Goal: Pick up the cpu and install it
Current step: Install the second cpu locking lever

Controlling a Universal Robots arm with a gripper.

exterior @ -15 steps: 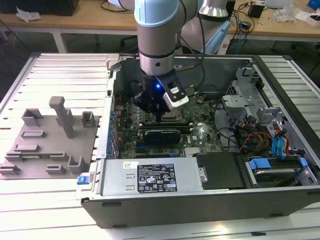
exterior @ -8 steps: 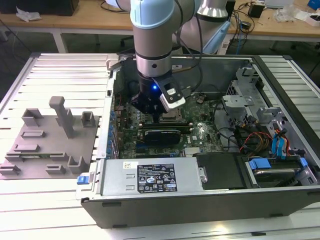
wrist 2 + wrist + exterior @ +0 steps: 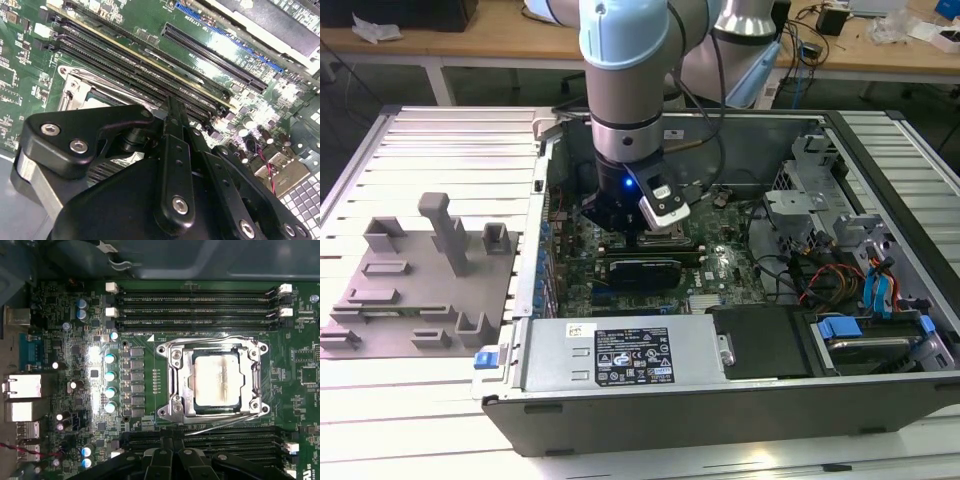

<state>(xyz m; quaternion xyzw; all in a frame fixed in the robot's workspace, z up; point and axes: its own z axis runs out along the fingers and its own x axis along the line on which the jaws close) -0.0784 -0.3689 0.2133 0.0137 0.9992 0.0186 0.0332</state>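
Seemingly my fingers (image 3: 175, 120) are drawn together on nothing, my gripper (image 3: 172, 460) hovering just above the motherboard (image 3: 75, 305). Beyond them the cpu (image 3: 216, 378) already lies seated inside its socket frame (image 3: 175, 385); I judge placement done, the latch wires possibly still unfastened.

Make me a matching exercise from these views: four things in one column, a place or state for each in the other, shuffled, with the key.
Things
1. cpu
2. gripper
3. grey tray
4. memory slots

Places or states
A. on the slatted table, at the exterior view's left of the case
B. seated in the metal-framed socket
C. long dark rows on the green board beside the socket
D. low inside the open computer case, over the board

Pairs: 1-B, 2-D, 3-A, 4-C
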